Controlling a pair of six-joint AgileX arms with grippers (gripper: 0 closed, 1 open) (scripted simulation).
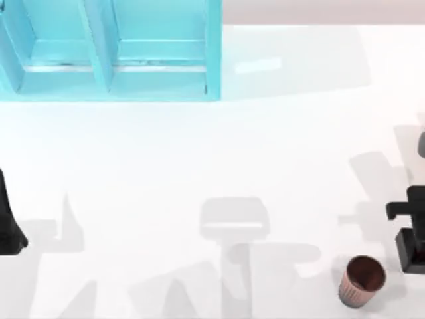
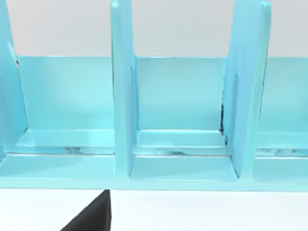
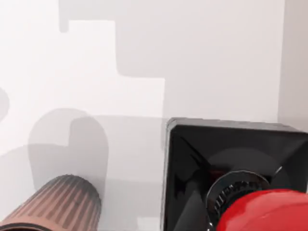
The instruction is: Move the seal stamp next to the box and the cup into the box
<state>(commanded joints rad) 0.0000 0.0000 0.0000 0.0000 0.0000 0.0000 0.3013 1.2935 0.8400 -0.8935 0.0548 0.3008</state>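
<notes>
So far nothing is placed: the cup and seal stamp stand well apart from the box. Whether my right gripper is open or closed, I cannot tell.

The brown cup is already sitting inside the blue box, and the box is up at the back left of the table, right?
Not quite. The cup stands on the table near the front right, far from the box, as the top view shows. The box is at the back left.
</notes>
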